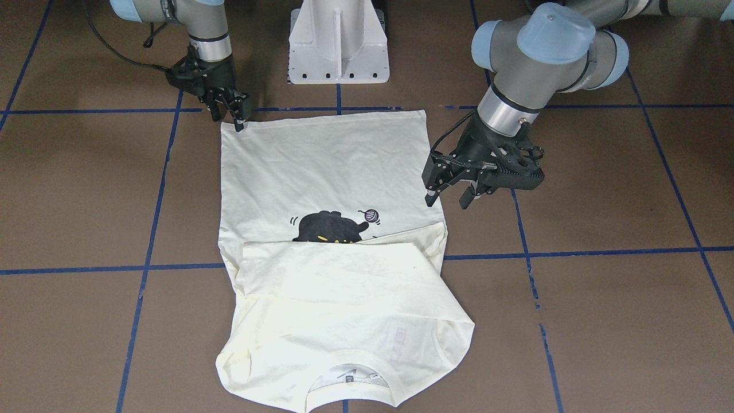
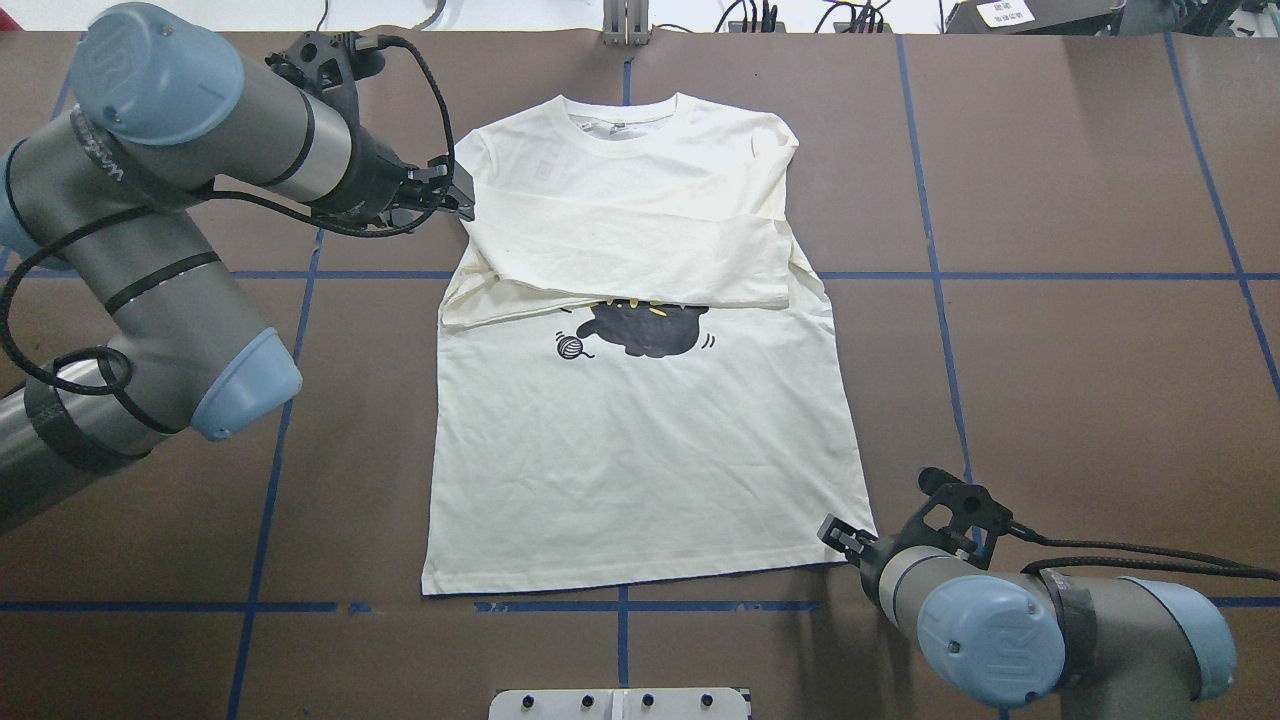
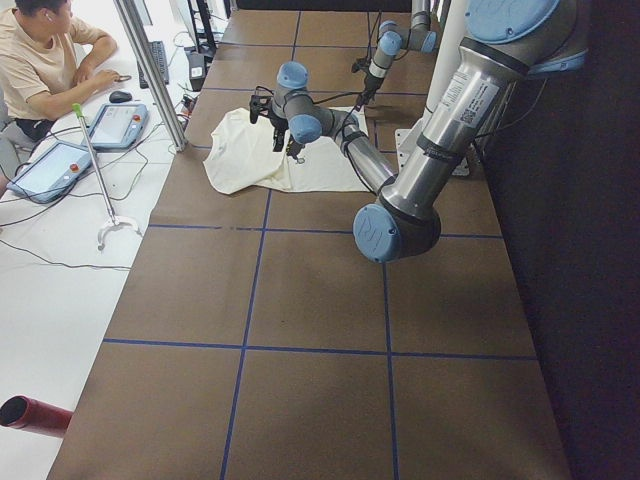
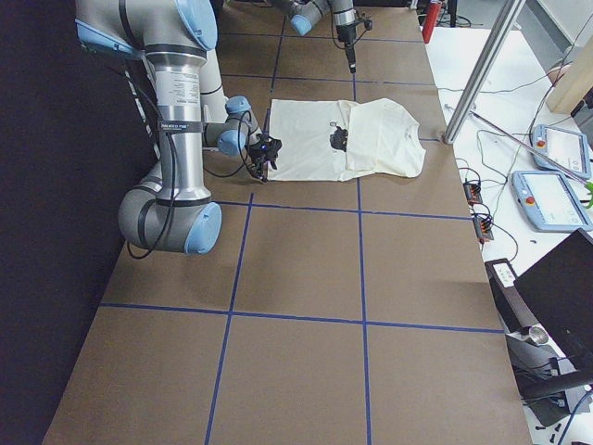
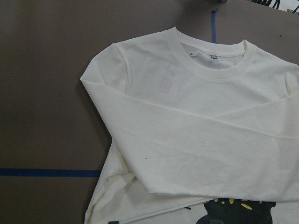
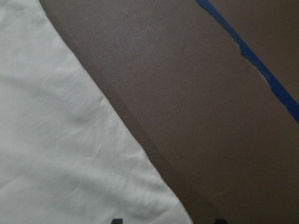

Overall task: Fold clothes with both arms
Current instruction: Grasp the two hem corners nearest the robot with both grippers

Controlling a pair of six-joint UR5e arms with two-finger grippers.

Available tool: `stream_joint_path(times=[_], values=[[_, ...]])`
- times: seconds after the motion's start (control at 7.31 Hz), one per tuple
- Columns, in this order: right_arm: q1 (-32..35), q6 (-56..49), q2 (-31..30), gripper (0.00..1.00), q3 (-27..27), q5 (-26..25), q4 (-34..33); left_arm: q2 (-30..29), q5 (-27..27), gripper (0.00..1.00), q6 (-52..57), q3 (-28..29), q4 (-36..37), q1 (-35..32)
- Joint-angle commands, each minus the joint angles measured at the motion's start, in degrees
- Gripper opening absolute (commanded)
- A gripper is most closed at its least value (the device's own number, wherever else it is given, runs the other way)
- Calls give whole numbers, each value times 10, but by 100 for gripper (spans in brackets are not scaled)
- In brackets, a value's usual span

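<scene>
1. While the shirt [image 2: 640, 440] lies flat on the table [image 2: 1050, 380], sleeves folded across its chest, the left gripper [image 1: 446, 201] hangs open over its left edge.
2. The right gripper [image 1: 234, 117], jaws apart, straddles the near right hem corner.

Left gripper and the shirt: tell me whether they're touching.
Apart. In the exterior right view, bare brown table shows between the left gripper and the shirt.
</scene>
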Motion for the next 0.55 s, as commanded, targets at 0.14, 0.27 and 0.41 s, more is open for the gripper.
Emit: stream_joint_path(times=[0.14,0.27,0.41], values=[[-2,0,-1,40,-1,4,-4,0,1,72,-9,13,-20,1],[-2,0,-2,41,-3,4,-4,0,1,72,-8,13,-20,1],[-2,0,-2,41,-6,4,-4,0,1,72,-8,16,-21,1]])
